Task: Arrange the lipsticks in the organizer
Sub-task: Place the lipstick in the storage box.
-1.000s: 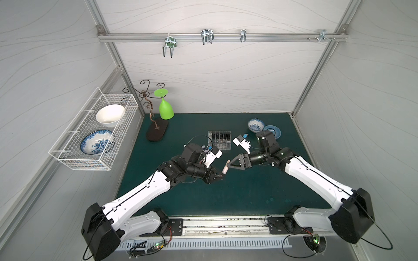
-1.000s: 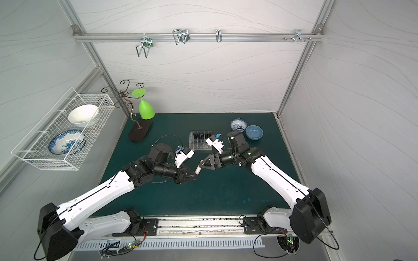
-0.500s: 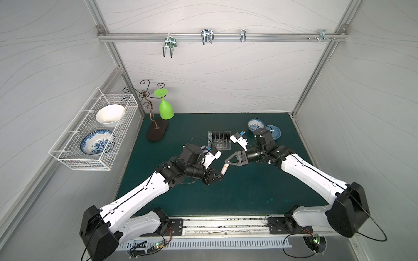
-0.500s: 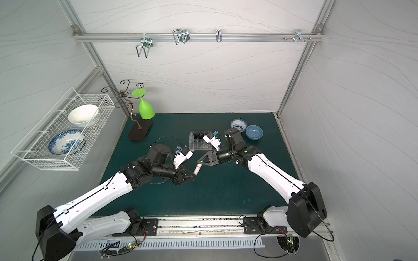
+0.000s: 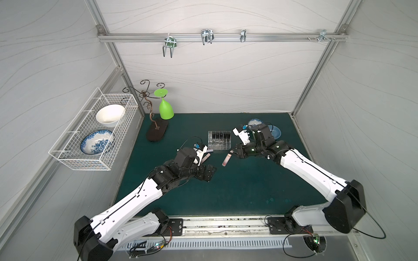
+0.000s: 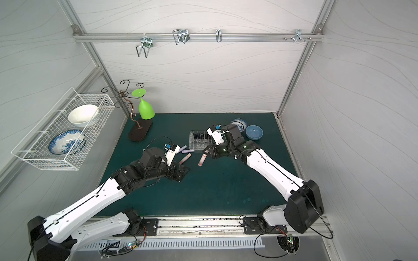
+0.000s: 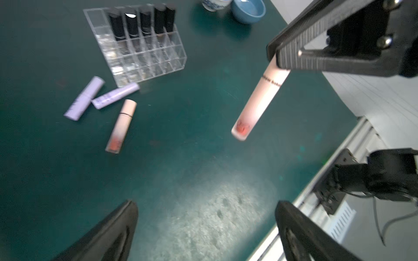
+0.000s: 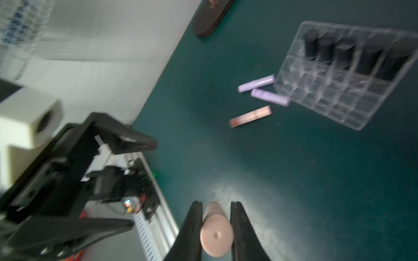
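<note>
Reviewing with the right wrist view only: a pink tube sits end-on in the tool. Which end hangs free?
Observer: The right tool grips the pink lipstick by its pale cap; the red-tinted clear end hangs free.
Operator: How many black ones are stored? My view is blurred.
Observer: Five black lipsticks stand in the organizer's far row; one corner cell there is empty.
Operator: Anything beyond it?
Observer: A blue bowl stands beyond it, toward the robot's right.

Dark lettering on the raised pink lipstick and a lilac lipstick is too blurred to read.
</note>
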You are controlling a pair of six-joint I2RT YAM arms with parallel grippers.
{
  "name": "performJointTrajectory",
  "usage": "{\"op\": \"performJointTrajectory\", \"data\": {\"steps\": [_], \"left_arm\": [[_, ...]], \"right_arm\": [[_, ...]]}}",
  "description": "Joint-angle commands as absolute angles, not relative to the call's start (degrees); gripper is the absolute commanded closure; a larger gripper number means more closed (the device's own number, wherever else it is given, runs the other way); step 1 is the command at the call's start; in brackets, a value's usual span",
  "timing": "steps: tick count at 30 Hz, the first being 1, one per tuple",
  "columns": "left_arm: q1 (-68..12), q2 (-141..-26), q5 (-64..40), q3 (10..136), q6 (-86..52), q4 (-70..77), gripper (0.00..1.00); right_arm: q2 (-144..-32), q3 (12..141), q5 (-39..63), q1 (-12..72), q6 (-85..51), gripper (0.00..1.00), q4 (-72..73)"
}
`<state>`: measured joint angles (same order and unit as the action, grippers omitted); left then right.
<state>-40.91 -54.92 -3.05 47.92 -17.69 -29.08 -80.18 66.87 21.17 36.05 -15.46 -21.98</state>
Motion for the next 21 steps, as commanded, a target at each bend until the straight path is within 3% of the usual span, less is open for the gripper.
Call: {"op": "performJointTrajectory", "data": {"steps": [1,8,21], "left_arm": [[-40.5,-53.5,7.4,46.8,-18.9,-27.7,0.01],[-38.8,-54.7,9.6,45.2,-19.0,-27.1,0.02],[-38.1,-56.8,7.6,44.7,-19.2,-25.2,0.04]], "right_arm": [[-85.0,70.6,5.0,36.4,-11.0,0.81,-22.6],[-93.9,74.6,-7.3,36.3,-7.1,0.81,-15.3],[-103.1,79.5,-7.2,34.8,-6.7,0.79,-9.4]]}}
